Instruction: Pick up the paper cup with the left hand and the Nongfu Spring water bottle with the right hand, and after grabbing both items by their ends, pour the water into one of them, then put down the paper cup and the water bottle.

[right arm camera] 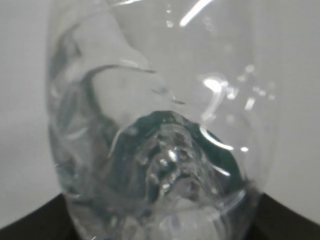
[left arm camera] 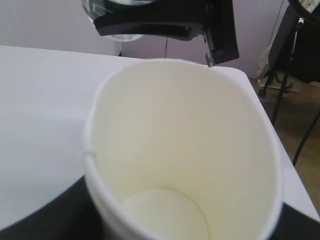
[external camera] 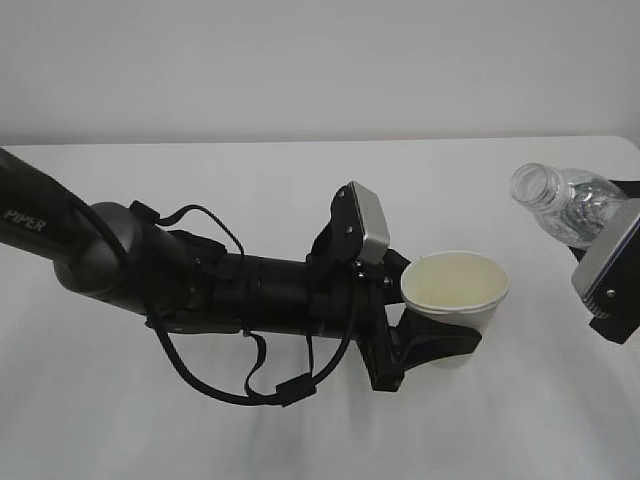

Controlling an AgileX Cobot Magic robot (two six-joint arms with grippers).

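Your small white tapered paper cup sits upright above the white tabletop, clamped low on its wall between the black fingers of the left hand. To its right, apart from it, your right hand holds the clear crinkled plastic bottle tilted, open mouth toward the cup.

Exterior view: right arm cut off by the right edge; its tool partly in frame. Bottle base hidden behind the grey wrist box. Cup lower wall partly covered by the left tool.

Left wrist view: cup's near rim cropped at the bottom edge.

Right wrist view: bottle blurred, overfilling the frame; water level indeterminate.
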